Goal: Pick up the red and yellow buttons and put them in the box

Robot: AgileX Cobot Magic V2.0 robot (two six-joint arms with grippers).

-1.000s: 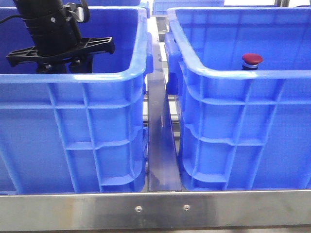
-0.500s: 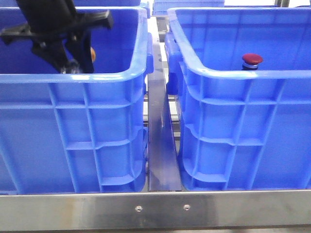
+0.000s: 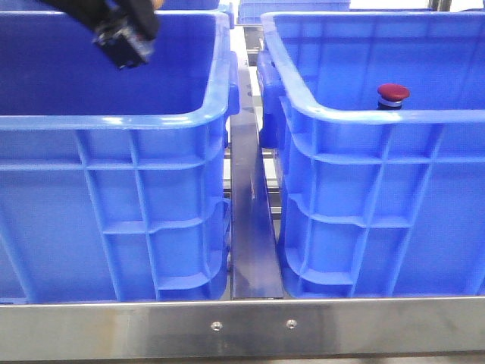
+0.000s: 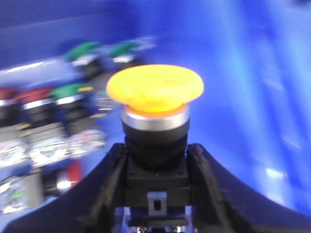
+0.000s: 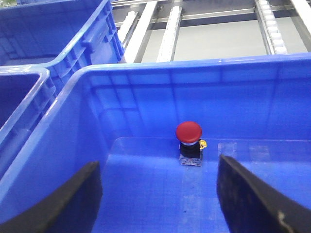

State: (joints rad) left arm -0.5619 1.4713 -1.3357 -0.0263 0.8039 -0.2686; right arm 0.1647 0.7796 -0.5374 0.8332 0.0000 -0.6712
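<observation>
A yellow button (image 4: 154, 90), its round cap above a silver collar and black body, sits clamped between the two dark fingers (image 4: 109, 189) of the left gripper (image 4: 155, 194), which presses on either side of the body just below the collar; the wrist view is blurred, but the grip looks centred and the button upright. Behind it, on the floor of the left crate (image 3: 151, 125), lie more buttons with red and green caps, too smeared to count. In the front view the left gripper (image 3: 125, 34) hangs high over that crate, near the top edge of the picture, with only its tip visible. The red button (image 5: 189, 141) stands alone and upright on the floor of the right crate (image 5: 146, 73), toward the far wall, its cap showing above the near rim in the front view (image 3: 393, 94). The fingers (image 5: 73, 199) of the right gripper (image 5: 160, 199) are spread wide above that crate, gripping nothing and well apart from the red button. The step in hand appears to be carrying the yellow button across to the right crate; doing it well likely means lifting fully clear of both rims, crossing the metal divider (image 3: 248, 205) between the crates, and keeping the squeeze steady until the button is low over the floor, away from the red one.
</observation>
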